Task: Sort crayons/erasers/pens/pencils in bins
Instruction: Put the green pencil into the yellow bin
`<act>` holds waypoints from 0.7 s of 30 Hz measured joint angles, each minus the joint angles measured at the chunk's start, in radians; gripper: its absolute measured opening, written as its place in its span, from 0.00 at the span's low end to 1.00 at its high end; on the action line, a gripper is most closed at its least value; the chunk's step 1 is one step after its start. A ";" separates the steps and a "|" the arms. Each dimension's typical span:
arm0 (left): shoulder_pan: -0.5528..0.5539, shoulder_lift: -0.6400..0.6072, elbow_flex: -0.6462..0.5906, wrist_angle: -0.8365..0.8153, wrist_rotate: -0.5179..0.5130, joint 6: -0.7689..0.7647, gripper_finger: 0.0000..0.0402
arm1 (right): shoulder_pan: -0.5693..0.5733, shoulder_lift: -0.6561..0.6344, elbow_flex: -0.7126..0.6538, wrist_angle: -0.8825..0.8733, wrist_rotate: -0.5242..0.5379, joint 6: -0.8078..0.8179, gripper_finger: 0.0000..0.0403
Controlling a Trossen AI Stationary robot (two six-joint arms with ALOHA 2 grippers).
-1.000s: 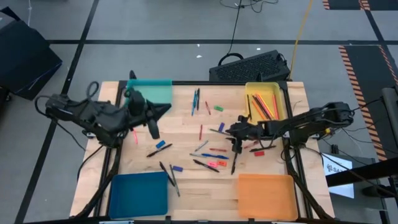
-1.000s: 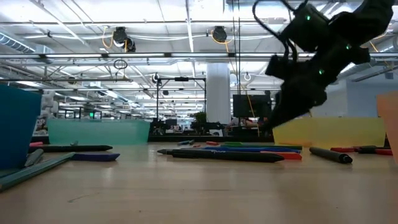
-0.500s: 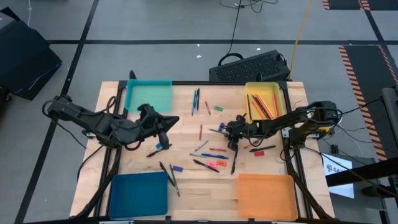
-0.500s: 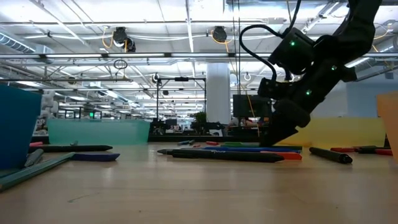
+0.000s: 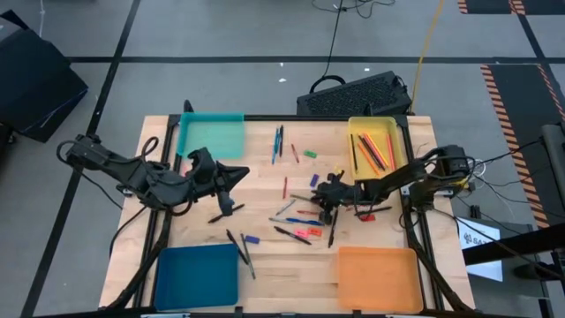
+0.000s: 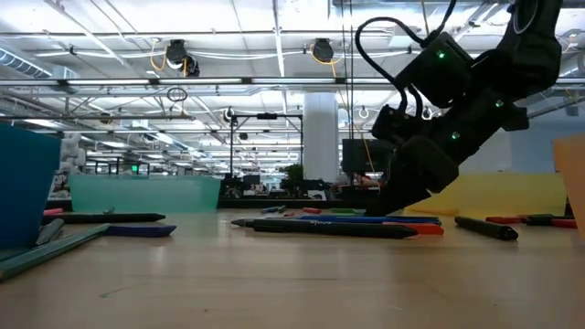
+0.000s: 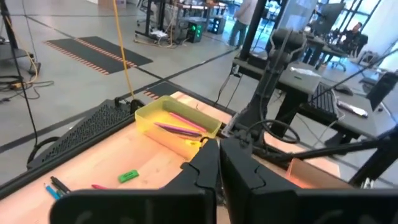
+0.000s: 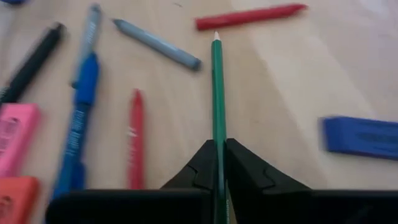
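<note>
Right gripper (image 8: 219, 163) is positioned low over the middle of the table (image 5: 265, 265), among the scattered pens and crayons. Its fingers are clamped on a green pencil (image 8: 217, 93), which projects forward between the tips; whether the pencil is lifted off the wood cannot be determined from the available views. A red crayon (image 8: 135, 137), a blue pen (image 8: 81, 118), a pink eraser (image 8: 15, 138) and a blue eraser (image 8: 360, 137) are seen lying near it. Orange and pink pencils are contained in the yellow bin (image 5: 374, 146). The left gripper (image 5: 231, 175) is held near the teal bin (image 5: 212, 134), fingers pressed together with nothing visible between them.
</note>
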 joint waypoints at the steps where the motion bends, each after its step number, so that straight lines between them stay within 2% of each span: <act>1: -0.004 -0.001 0.000 -0.006 -0.002 0.003 0.04 | 0.014 0.017 0.000 0.028 0.007 0.007 0.05; 8: -0.016 -0.001 0.000 -0.040 -0.004 0.003 0.01 | 0.048 0.140 -0.001 0.251 0.037 0.001 0.09; 14: -0.022 -0.001 0.000 -0.103 -0.009 -0.041 0.09 | 0.032 0.205 0.002 0.324 0.038 -0.058 0.17; 21: -0.021 0.000 0.000 -0.137 0.017 -0.057 0.16 | -0.023 0.213 0.002 0.351 -0.012 -0.151 0.17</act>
